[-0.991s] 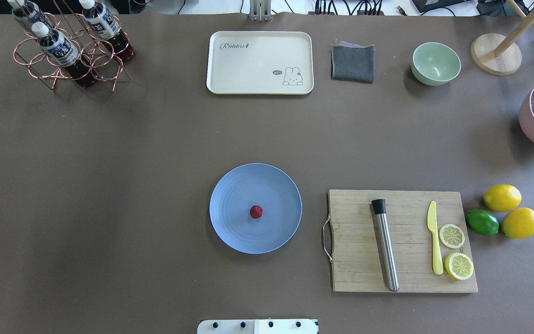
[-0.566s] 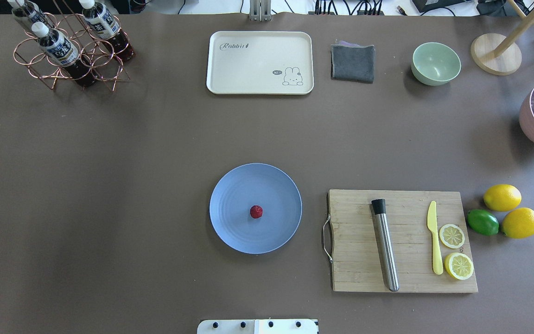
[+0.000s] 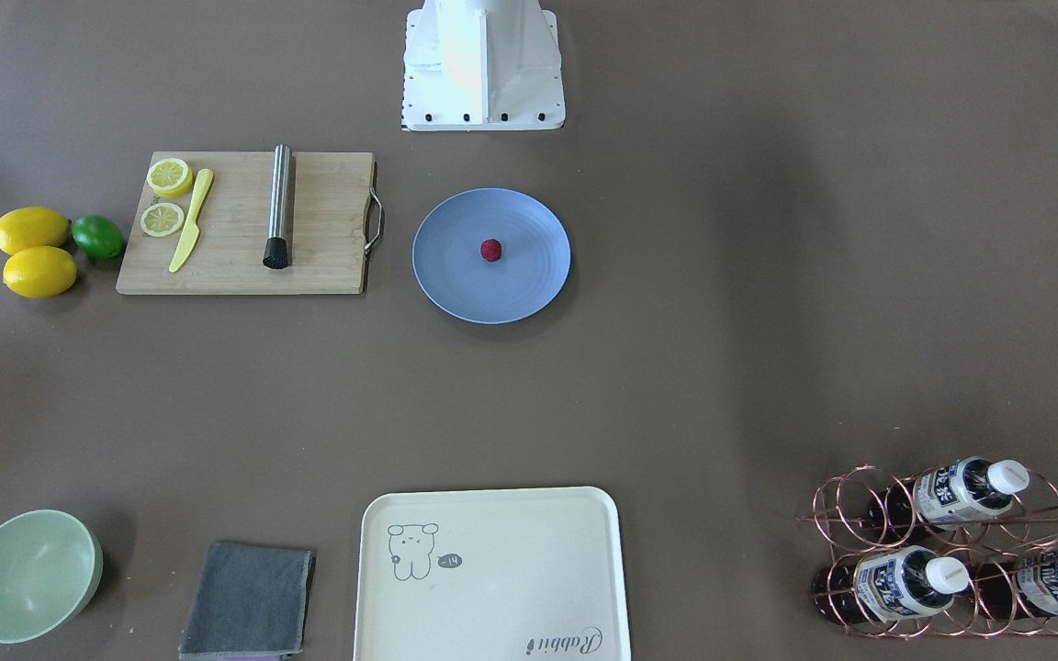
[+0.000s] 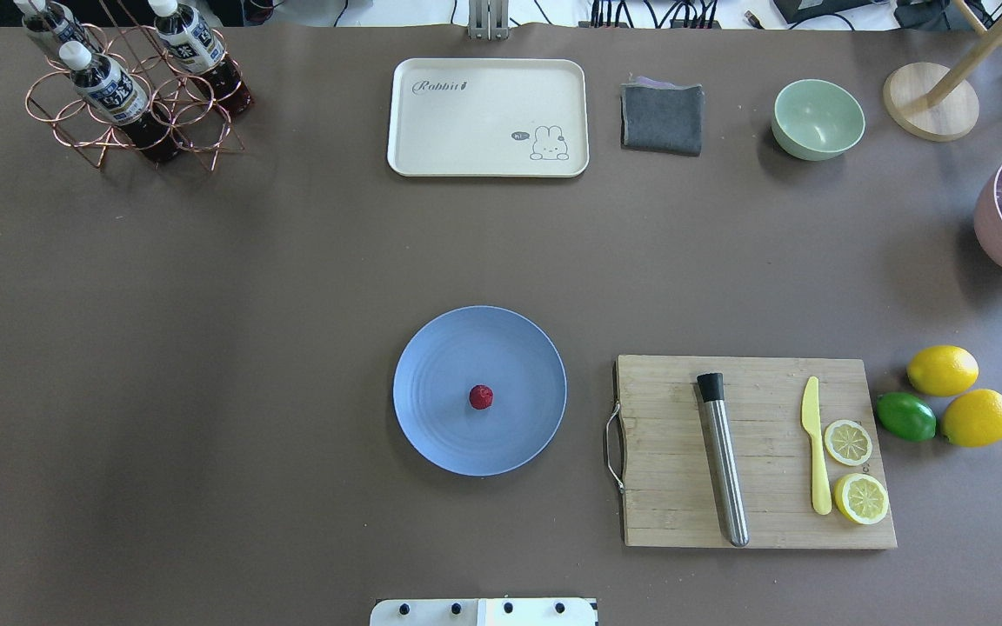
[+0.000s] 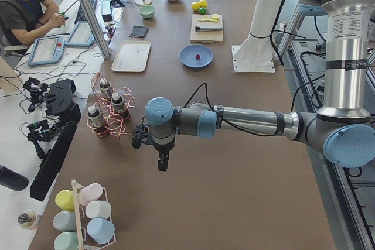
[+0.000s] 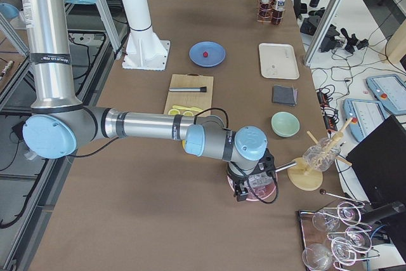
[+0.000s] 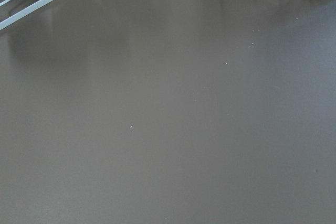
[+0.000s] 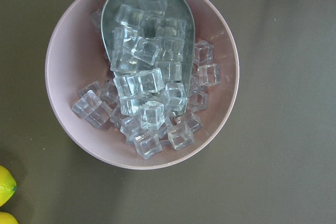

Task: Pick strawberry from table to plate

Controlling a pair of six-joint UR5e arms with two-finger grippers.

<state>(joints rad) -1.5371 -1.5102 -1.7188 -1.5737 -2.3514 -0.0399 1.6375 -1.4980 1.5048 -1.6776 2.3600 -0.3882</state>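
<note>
The small dark-red strawberry (image 4: 481, 397) lies near the middle of the light-blue plate (image 4: 440, 435), which sits on the brown table (image 4: 249, 304). The front-facing view shows the same strawberry (image 3: 490, 250) on the plate (image 3: 529, 289). Neither arm reaches into the overhead or front-facing views. The left gripper (image 5: 162, 165) hangs far out over bare table by the bottle rack, seen only from the side. Over a pink bowl of ice hangs the right gripper (image 6: 243, 193), at the table's other end. I cannot tell whether either is open or shut.
A wooden cutting board (image 4: 753, 382) with a steel muddler, yellow knife and lemon halves lies right of the plate; two lemons (image 4: 942, 369) and a lime (image 4: 905, 416) lie beyond it. Cream tray (image 4: 488, 117), grey cloth, green bowl (image 4: 817, 119) and copper bottle rack (image 4: 131, 91) line the far edge.
</note>
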